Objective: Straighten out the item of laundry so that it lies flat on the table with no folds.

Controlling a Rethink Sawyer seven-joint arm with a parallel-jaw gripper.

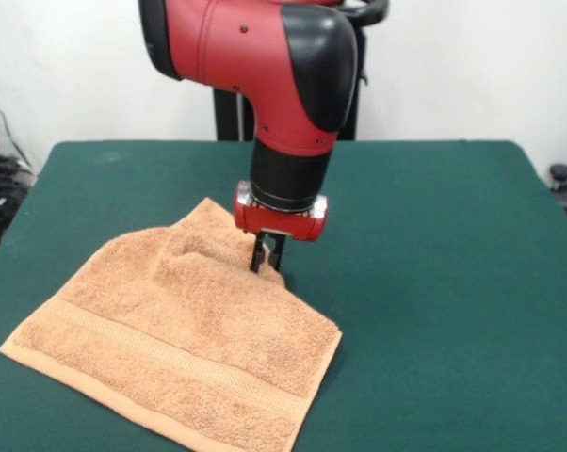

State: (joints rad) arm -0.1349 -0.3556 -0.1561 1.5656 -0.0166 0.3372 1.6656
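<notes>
Item: orange-tan towel [185, 353], which we see rumpled at its far corner on the green surface [434, 282]; gripper [267, 256] fingers closed, pinching that raised fold.

Towel [180, 348] near hem beyond bottom edge; gripper [268, 256] fingertips behind fold.

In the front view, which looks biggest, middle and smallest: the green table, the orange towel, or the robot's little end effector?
1. Table, far the largest, stretching across the picture.
2. Towel, covering only the table's lower left part.
3. End effector, smallest, though the arm above it looks bulky because it is near the camera.
</notes>
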